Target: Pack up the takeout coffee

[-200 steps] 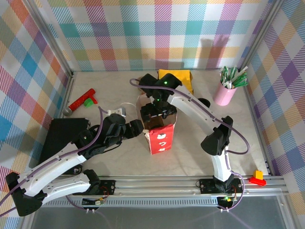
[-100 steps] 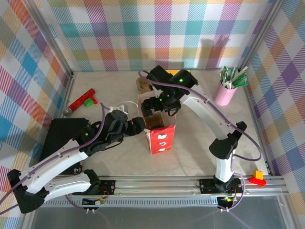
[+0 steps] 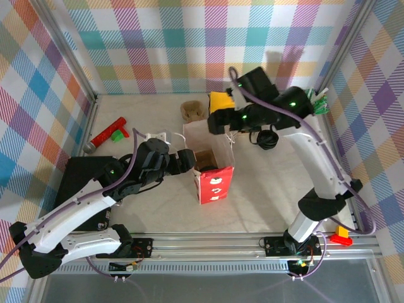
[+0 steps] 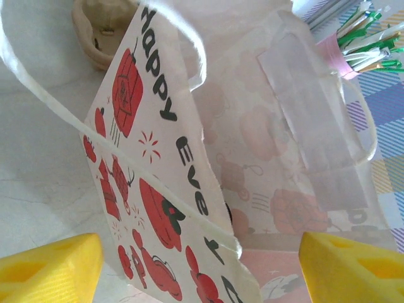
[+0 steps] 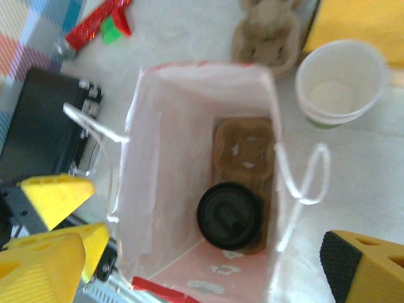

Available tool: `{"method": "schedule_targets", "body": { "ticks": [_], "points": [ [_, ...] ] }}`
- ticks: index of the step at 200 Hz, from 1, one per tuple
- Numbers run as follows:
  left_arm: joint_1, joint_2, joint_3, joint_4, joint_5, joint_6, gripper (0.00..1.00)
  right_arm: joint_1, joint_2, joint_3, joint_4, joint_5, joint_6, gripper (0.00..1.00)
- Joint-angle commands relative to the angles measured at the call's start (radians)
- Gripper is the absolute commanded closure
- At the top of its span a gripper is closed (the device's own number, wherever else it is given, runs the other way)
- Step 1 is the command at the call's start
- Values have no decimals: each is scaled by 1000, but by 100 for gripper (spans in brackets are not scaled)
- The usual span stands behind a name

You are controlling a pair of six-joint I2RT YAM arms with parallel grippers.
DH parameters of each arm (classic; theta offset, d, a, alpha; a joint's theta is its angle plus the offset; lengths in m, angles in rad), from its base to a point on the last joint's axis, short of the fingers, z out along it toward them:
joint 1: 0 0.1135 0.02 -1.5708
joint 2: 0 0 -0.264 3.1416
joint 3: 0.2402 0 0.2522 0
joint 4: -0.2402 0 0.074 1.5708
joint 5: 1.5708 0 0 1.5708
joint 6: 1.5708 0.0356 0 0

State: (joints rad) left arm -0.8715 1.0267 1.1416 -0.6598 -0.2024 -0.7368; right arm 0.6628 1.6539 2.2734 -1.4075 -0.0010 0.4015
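The takeout coffee point(image 5: 229, 215) stands inside the red-and-white paper bag point(image 3: 213, 184). Its black lid point(image 3: 206, 168) faces up, and it sits in a brown carrier point(image 5: 245, 151) on the bag's floor. My right gripper point(image 3: 218, 120) hangs open and empty above the bag's far side, looking down into it point(image 5: 202, 278). My left gripper point(image 3: 187, 159) is open at the bag's left wall. In the left wrist view that printed wall point(image 4: 183, 208) passes between its yellow fingers point(image 4: 50, 268), and neither finger presses on it.
A stack of lidless cups point(image 5: 341, 82) and a spare brown carrier point(image 3: 191, 111) sit behind the bag. A loose black lid point(image 3: 267, 139) lies to its right. A pink holder of sticks point(image 4: 338, 50) stands far right. A black box point(image 3: 82, 177) and a red tool point(image 3: 107, 132) lie left.
My right gripper lifted out of the bag and drew back to the right, leaving the coffee inside. My left gripper's jaws spread wider at the bag's wall.
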Motion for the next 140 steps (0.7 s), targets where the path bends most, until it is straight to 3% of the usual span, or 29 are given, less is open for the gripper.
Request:
{"method": "schedule_targets", "body": {
  "ticks": [1, 27, 49, 98, 119, 140],
  "points": [
    [11, 3, 57, -60, -40, 50, 18, -79, -59, -12, 18, 55, -31, 4],
    [12, 12, 96, -99, -83, 80, 17, -199, -118, -86, 33, 214, -58, 6],
    [17, 15, 117, -118, -112, 113, 17, -332, -165, -189, 97, 257, -92, 9],
    [29, 3, 106, -77, -132, 201, 17, -641, -188, -403, 347, 128, -121, 26],
    [29, -6, 90, -33, -131, 252, 17, -702, -144, -445, 450, 95, -120, 36],
    [30, -19, 75, 3, -132, 300, 16, -730, -78, -445, 516, 93, -131, 39]
  ]
}}
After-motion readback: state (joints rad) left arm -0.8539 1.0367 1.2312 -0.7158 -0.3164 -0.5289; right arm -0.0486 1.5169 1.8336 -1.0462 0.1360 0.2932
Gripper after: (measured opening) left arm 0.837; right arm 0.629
